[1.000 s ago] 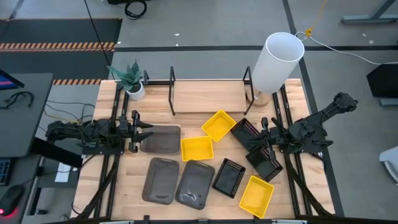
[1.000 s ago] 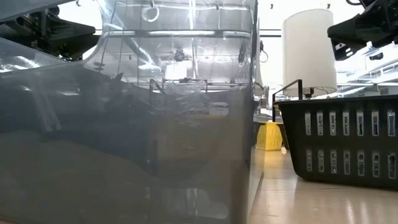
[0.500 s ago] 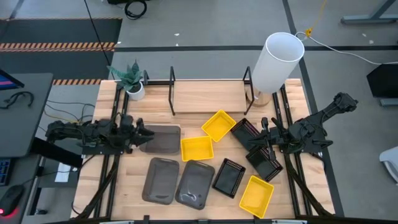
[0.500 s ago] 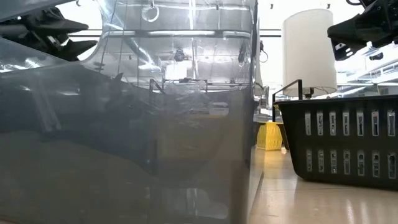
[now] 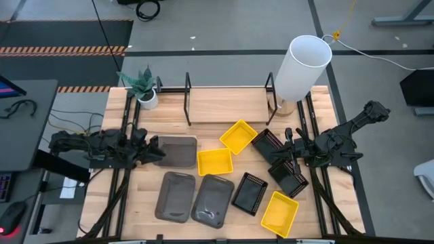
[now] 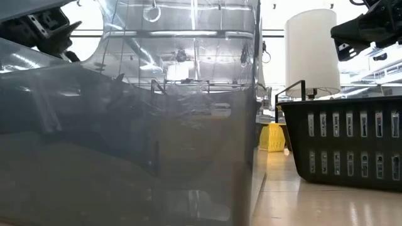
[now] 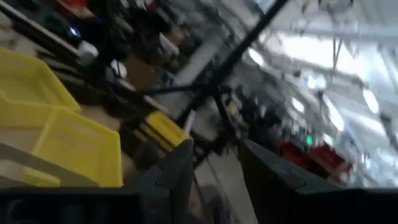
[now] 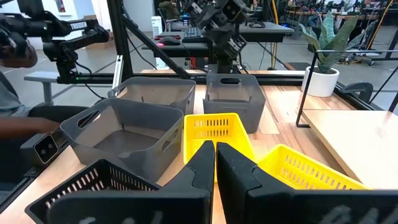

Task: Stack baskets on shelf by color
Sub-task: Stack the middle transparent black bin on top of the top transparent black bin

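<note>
Nine baskets lie on the table: three dark grey ones [image 5: 175,151] [image 5: 175,196] [image 5: 212,200], three yellow ones [image 5: 237,135] [image 5: 214,161] [image 5: 279,213] and three black perforated ones [image 5: 268,144] [image 5: 249,192] [image 5: 288,176]. The wooden shelf [image 5: 227,105] runs along the far edge between black rods. My left gripper [image 5: 153,150] [image 7: 217,168] is open and hovers at the left rim of the far grey basket, raised above it in the low view [image 6: 53,25]. My right gripper [image 5: 288,153] [image 8: 215,163] is shut and hangs over the black baskets, touching nothing.
A tall white cylinder [image 5: 302,66] stands at the shelf's right end and a potted plant [image 5: 142,87] at its left end. One grey basket [image 6: 125,138] fills most of the low view. A person [image 8: 12,93] shows beyond the table's left side.
My left gripper has rolled about its wrist, so its fingers no longer spread flat as seen from above. It has also drawn back slightly toward the table's left edge. The baskets have kept their places.
</note>
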{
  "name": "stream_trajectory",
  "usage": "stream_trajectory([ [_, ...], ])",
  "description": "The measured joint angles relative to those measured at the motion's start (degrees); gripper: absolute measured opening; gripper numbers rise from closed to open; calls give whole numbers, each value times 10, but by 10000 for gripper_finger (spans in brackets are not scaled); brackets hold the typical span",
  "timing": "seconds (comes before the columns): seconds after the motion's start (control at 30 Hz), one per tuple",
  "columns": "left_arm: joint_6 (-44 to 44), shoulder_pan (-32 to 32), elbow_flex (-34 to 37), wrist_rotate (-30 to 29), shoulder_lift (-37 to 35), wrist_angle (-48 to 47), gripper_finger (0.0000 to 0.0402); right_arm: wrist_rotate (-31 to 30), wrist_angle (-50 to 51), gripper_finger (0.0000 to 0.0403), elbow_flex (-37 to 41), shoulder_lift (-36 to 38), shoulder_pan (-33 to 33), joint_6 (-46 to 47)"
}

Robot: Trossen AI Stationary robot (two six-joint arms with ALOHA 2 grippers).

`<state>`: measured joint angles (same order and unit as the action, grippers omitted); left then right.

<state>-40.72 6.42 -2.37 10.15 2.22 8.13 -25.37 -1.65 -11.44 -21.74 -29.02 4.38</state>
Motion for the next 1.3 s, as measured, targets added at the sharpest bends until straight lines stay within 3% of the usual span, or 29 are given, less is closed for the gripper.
stream_trajectory([
  [0.3,100,0,-136,19,126,-124,109,0,0,23,0,0,0,0],
  [0.43,117,0,-195,23,203,-238,103,0,0,23,0,0,0,0],
  [0.57,112,0,-239,73,276,-337,103,0,0,23,0,0,0,0],
  [0.67,84,6,-258,106,323,-401,101,0,0,23,0,0,0,0],
  [0.8,41,39,-278,103,372,-467,92,0,0,23,0,0,0,0],
  [1.3,-203,241,-360,-33,538,-494,66,0,0,23,0,0,0,0],
])
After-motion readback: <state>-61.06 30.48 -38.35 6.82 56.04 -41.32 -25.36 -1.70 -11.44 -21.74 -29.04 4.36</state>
